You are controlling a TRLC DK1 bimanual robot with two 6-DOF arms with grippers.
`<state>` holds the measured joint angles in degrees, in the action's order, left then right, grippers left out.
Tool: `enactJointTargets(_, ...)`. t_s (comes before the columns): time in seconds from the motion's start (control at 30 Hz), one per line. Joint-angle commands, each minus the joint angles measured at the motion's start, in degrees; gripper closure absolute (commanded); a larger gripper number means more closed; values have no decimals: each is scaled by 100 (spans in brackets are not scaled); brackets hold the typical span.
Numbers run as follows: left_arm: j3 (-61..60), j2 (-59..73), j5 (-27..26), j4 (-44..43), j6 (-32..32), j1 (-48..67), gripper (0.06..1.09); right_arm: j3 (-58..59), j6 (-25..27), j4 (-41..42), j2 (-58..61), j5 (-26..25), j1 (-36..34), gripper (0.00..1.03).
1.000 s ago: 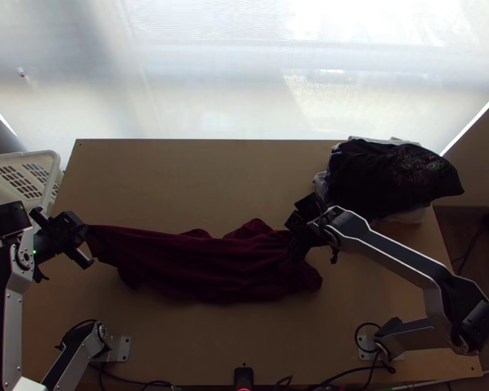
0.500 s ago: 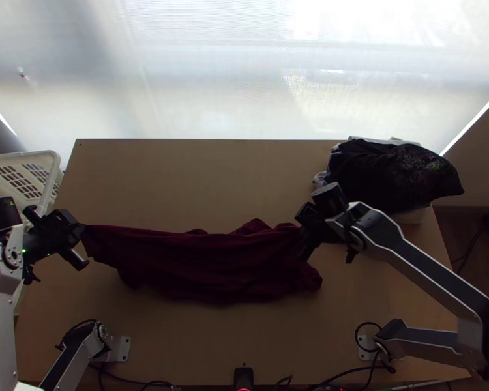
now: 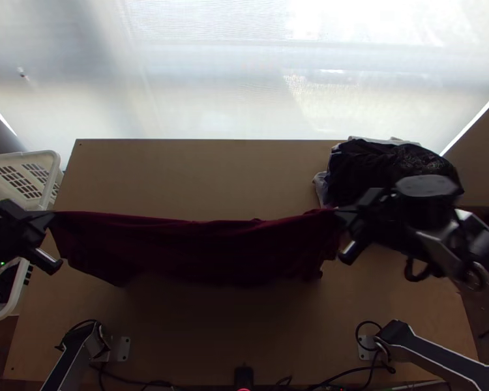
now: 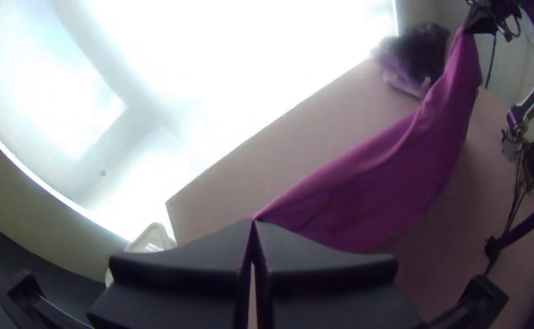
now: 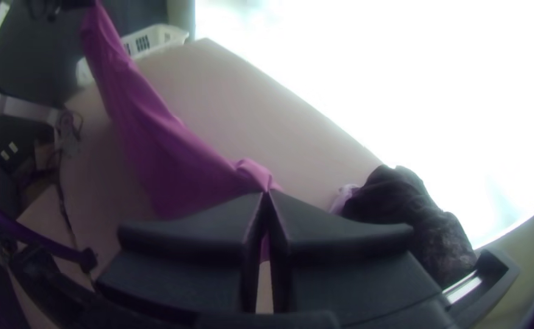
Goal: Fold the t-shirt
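1. The light wooden table [image 3: 179, 339] is supporting the setup.
2. The dark red t-shirt [image 3: 199, 251] is hanging above the table's middle, stretching between both grippers; whether its lower edge is touching the table cannot be determined.
3. The left gripper [image 3: 53, 214] is pinching one upper corner, fingertips pressing together.
4. The right gripper [image 3: 340, 212] is clamping the opposite upper end, likewise narrowed.
5. The white basket [image 3: 51, 156] is standing beside the table's left edge.
6. Dark clothes [image 3: 368, 166] are lying piled at the far right.
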<state>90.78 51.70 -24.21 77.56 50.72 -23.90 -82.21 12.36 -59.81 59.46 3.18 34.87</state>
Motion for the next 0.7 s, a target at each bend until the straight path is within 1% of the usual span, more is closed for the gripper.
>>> enactJointTargets(0.0, 1275, 6, -93, -39, -1468, 8, 104, -1069, -533, -57, -558, -125, -314, 100)
enactJointTargets(0.07, 1574, 42, -93, -57, -1714, -1, 104, -1376, -533, -75, -567, -283, -323, 100)
enactJointTargets(0.13, 1794, 50, -84, -48, -1978, -1, 104, -1675, -630, -101, -585, -336, -341, 100)
enactJointTargets(0.27, 2057, -178, -67, 66, -2057, 17, 104, -1851, -717, -470, -682, -300, -288, 100)
enactJointTargets(0.4, 2181, -538, -31, 304, -2057, 61, 104, -1798, -805, -927, -901, -2, -270, 100)
enactJointTargets(0.53, 1917, -1075, -75, 409, -2189, 404, 104, -1657, -884, -1331, -1244, 403, -235, 100)
enactJointTargets(0.57, 1873, -1127, -102, 418, -2189, 404, 104, -1649, -884, -1428, -1306, 535, -227, 100)
enactJointTargets(0.67, 1943, -1110, -102, 418, -2189, 580, 104, -1666, -884, -1683, -1446, 675, -209, 100)
